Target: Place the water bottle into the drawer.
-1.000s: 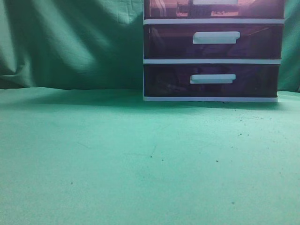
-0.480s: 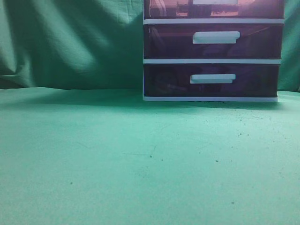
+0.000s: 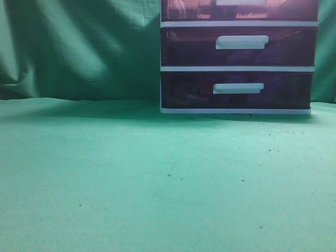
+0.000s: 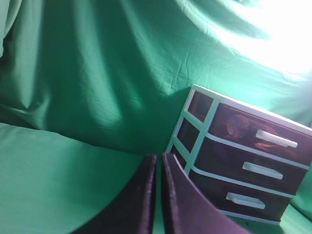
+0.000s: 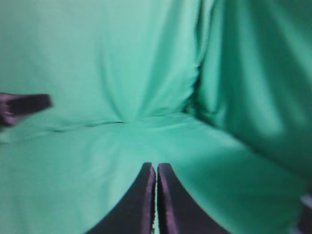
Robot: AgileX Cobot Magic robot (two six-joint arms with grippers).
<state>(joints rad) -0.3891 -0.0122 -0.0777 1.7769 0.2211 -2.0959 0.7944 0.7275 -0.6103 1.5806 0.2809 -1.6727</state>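
The white-framed three-drawer unit (image 3: 161,63) stands at the back right of the green table. Its top drawer (image 3: 184,9) has a reddish-purple front with a white bar handle (image 3: 240,2) and looks pushed in. In the left wrist view the top drawer (image 4: 239,127) shows something pale and reddish inside, too blurred to name. No water bottle shows clearly in any view. My left gripper (image 4: 159,158) is shut and empty, off to the left of the unit. My right gripper (image 5: 156,168) is shut and empty over the green cloth. Neither gripper shows in the exterior view.
Two darker purple drawers (image 3: 189,47) (image 3: 189,90) sit below the top one. Green cloth (image 3: 79,47) hangs behind the table. A dark object (image 5: 24,105) shows at the left edge of the right wrist view.
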